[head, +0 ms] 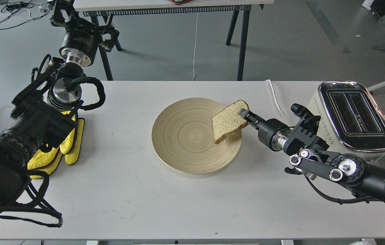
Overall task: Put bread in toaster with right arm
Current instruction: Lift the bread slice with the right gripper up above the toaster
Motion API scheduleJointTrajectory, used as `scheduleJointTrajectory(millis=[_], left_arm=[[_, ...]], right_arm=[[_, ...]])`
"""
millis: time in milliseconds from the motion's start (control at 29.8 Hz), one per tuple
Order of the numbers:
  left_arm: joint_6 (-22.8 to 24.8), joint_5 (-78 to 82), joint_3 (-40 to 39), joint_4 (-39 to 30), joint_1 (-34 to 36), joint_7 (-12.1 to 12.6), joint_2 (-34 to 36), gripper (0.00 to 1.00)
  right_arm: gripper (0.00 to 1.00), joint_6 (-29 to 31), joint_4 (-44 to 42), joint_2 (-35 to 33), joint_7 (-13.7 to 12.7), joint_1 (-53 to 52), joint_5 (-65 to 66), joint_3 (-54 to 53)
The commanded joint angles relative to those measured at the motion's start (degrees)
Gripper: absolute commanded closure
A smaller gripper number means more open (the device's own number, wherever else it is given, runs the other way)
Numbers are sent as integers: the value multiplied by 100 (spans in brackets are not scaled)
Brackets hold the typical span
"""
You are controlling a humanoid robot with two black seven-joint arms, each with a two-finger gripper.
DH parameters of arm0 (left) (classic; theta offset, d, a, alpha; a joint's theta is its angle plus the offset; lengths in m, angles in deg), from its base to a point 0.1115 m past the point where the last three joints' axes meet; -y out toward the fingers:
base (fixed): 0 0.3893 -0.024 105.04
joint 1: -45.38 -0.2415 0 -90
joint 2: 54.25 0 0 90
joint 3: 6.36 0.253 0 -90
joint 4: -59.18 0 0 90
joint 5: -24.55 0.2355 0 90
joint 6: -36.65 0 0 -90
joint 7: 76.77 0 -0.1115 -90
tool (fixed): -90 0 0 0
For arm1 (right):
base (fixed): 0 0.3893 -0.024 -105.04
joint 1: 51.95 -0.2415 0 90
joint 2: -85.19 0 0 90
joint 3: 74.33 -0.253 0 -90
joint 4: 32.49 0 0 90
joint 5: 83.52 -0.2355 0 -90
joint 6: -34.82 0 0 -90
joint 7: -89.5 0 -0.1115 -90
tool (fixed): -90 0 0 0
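Note:
The bread [228,120], a pale tan slice with brown crust, is tilted up off the round bamboo plate [185,139], its right edge raised and its lower left corner still near the plate. My right gripper [244,115] is shut on the bread's right edge. The cream-white toaster [352,119] with chrome top and two open slots stands at the table's right end, behind my right arm. My left gripper [64,13] is far off at the upper left, over the floor; its fingers are wide open.
A yellow cloth [64,146] lies at the table's left under my left arm. The toaster's white cord [275,98] runs along the table between plate and toaster. A second table's legs [241,41] stand behind.

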Motion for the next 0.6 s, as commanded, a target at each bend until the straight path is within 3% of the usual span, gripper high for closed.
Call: scheduleJointTrajectory(millis=[0,268,570], left_arm=[[1,-2,-2,0,-1,-1,-6,0],[-8,7,7,0,-1,-1,-6,0],[-8,-2,15,0,-1,-10,-6,0]], right_arm=[[100,19,617,-879,7,-264,-28,1],[99,63,2147,-3357,77,-932,68,-26],[99,71,2360,-5011,59,-880,1456,1]])
